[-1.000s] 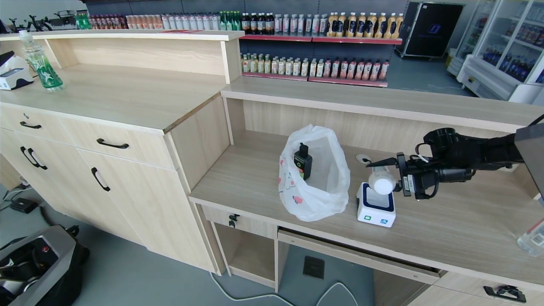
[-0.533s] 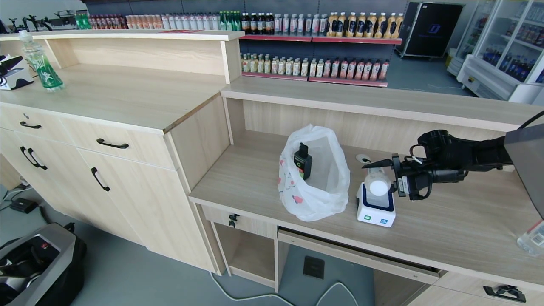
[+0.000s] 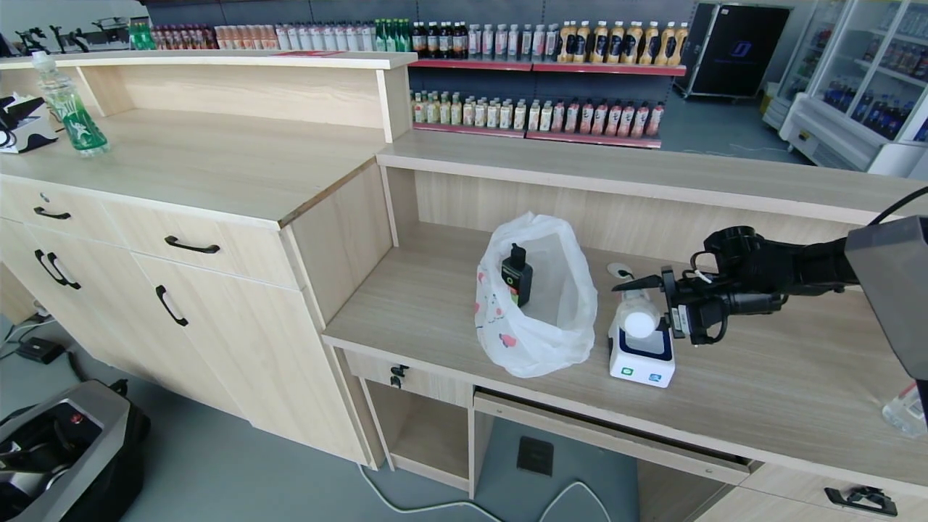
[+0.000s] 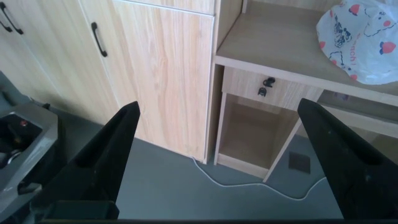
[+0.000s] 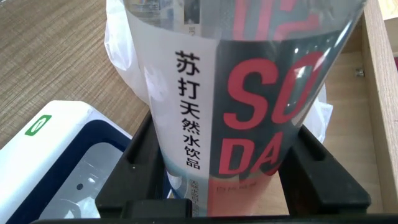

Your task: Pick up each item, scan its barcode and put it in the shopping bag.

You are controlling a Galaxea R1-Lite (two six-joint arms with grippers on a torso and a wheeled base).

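Right of centre: gripping a soda bottle (image 3: 638, 319) sideways with the right gripper (image 3: 642, 307), just above the white scanner (image 3: 641, 360), probably to present its barcode; shopping bag (image 3: 540, 322) open just left on the surface (image 3: 761, 391); left gripper (image 4: 219, 124) spread, empty.
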